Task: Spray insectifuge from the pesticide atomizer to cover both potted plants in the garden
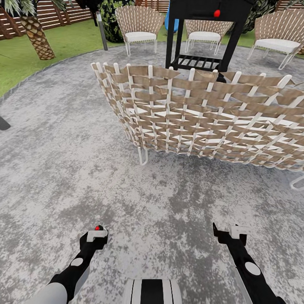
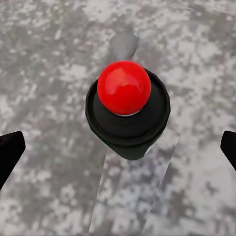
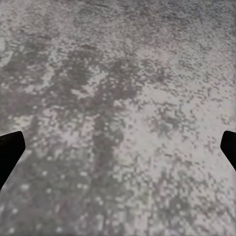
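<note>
Garden: the patio [image 1: 63, 169], mottled grey stone, is seen underfoot, w/ lawn [image 1: 71, 42] along its far left edge and the slat fence [image 1: 55, 14] behind that. The atomizer's place can't be told from these views.

L gripper [image 1: 96, 233] is held low over the patio, near the trunk [image 1: 152, 291]. It is released: in the L wrist view its fingers [image 2: 10, 150] are spread wide, nothing gripped. Between them a black knob [image 2: 129, 125] topped by a red ball [image 2: 124, 87] is seen, clear of both fingers. What it is can't be told.

R gripper [image 1: 230, 231] is held at about the same height on the other side. It is also released, w/ fingers [image 3: 10, 152] wide apart over bare stone.

Ahead, the view is crossed by the woven back of a sofa [image 1: 190, 114] on white legs, standing on the patio. Beyond it a black stand [image 1: 198, 42] w/ a slatted shelf is set. Three woven chairs w/ white cushions are ranged at the patio's far side: left [image 1: 137, 25], middle [image 1: 204, 31], right [image 1: 276, 31]. A palm [image 1: 37, 37] is rooted in the lawn at far left, and a grey post [image 1: 101, 31] is placed at the patio's edge.
</note>
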Controlling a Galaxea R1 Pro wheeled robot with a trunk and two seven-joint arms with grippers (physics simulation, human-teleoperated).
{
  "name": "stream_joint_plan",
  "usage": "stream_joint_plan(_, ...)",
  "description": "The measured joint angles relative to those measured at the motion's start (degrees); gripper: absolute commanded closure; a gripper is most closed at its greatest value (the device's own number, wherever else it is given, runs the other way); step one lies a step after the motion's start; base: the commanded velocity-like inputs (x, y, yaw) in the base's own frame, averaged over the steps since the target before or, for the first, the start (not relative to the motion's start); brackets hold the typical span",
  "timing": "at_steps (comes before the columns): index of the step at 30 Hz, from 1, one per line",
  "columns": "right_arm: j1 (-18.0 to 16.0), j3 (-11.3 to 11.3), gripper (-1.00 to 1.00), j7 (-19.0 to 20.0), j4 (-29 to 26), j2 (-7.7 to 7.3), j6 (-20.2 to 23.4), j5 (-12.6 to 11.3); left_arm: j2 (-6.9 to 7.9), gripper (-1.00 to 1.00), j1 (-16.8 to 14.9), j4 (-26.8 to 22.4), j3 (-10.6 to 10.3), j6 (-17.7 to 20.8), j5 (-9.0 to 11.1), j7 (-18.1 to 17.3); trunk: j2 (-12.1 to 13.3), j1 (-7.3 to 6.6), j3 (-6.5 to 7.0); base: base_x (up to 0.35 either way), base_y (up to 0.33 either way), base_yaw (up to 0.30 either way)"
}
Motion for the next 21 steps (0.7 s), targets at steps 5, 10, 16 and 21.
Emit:
stream_joint_plan(5,0.0,0.0,-1.0,0.0,0.0,0.0,0.0,0.0,0.0,-1.0,-0.01,0.0,0.01,0.0,0.0,0.0,0.0,0.0,0.0,0.0,0.0,0.0)
stream_joint_plan(10,0.0,0.0,-1.0,0.0,0.0,0.0,0.0,0.0,-0.02,-1.0,0.01,0.0,-0.01,-0.03,0.0,-0.06,0.0,0.0,0.0,0.0,0.0,0.0)
stream_joint_plan(16,0.0,0.0,-1.0,0.0,0.0,0.0,0.0,0.0,0.08,-1.0,0.01,0.0,-0.01,-0.03,0.08,-0.08,-0.04,0.08,-0.66,0.0,0.0,0.0)
stream_joint_plan(21,0.0,0.0,-1.0,0.0,0.0,0.0,0.0,0.0,0.1,-1.0,0.01,0.0,-0.01,-0.07,0.09,-0.06,-0.05,0.1,-0.89,0.0,0.0,0.0)
